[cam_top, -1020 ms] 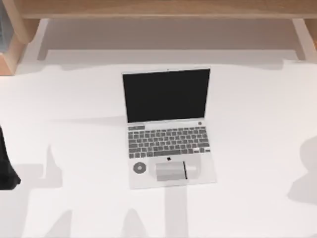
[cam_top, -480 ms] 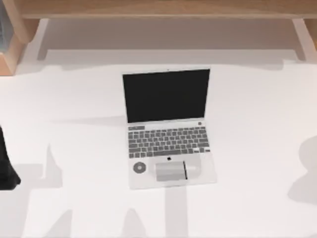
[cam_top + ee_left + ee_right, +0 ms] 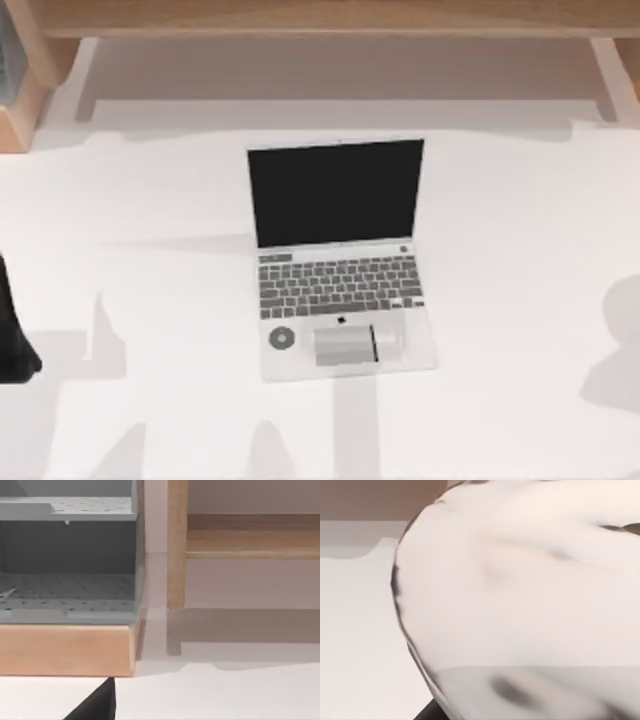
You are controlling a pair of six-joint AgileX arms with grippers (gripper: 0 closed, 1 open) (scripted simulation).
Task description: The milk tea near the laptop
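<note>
1. We see the laptop [image 3: 340,258] open at the centre of the white table [image 3: 520,250].
2. The milk tea [image 3: 520,600] looms very close in our right wrist view.
3. Our left arm [image 3: 12,330] sits at the table's left edge.
4. Jaw state: we cannot tell for either gripper.

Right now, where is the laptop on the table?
In the top view the laptop sits open at the middle of the white table, its screen toward the wooden shelf.
</note>
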